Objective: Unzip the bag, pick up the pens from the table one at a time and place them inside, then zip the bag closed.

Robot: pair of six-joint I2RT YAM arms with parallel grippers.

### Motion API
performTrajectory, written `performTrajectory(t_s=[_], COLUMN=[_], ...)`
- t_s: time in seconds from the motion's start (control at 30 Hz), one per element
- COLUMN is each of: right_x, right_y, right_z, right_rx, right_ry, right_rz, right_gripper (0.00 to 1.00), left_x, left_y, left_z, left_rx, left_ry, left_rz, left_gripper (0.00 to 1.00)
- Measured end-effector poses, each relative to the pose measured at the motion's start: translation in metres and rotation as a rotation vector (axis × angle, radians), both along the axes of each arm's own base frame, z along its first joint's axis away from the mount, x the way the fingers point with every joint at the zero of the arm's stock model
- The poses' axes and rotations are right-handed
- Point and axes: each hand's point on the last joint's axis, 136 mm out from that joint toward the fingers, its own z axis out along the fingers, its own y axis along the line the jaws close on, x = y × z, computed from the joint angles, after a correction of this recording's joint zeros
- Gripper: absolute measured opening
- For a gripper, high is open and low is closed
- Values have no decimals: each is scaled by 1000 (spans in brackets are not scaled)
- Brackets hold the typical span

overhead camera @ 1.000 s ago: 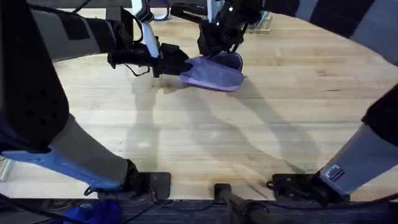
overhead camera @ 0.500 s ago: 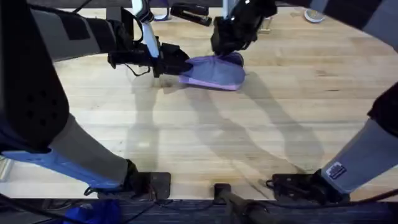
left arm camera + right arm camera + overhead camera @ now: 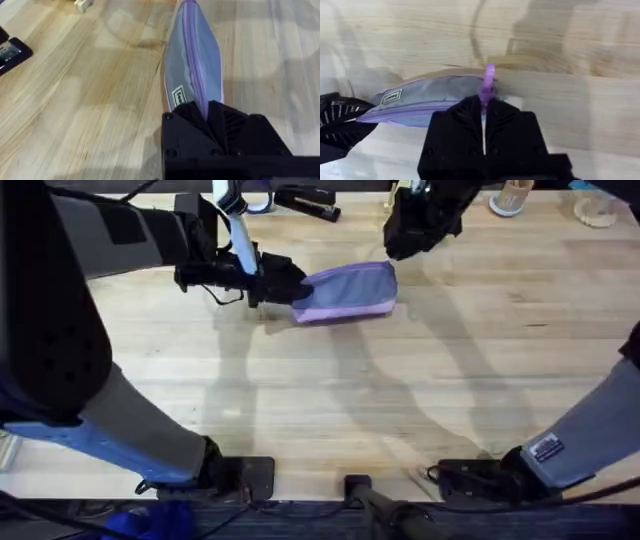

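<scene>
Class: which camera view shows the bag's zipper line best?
The left wrist view: the zipper line runs the length of the bag. The overhead view shows the bag side-on. The right wrist view shows its label side and pull tab.

the bag was lavender-purple, with a pinker purple zipper line along its length and a small white label with dark print. the table was light wood with fine grain. both the left gripper and the right gripper were black.
</scene>
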Motion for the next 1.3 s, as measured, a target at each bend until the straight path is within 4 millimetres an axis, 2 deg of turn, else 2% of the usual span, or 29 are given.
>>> performTrajectory(t_s=[0.17,0.63,0.93,1.3], right_x=[-1,-7,-13,-24], right_y=[-10,-16,-34,-39], right_z=[-1,-6,-39,-81], right_rx=[7,6,-6,16], right_ry=[19,54,100,104], right_rz=[-22,-34,-83,-148], right_gripper=[31,32,32,32], left_x=[-1,-1,-2,-3], left_y=[-2,-3,-3,-5], left_z=[0,1,1,1], left_rx=[-3,-7,-6,-6], left_ry=[0,1,4,7], left_rz=[-7,-8,-8,-16], left_gripper=[42,42,42,42])
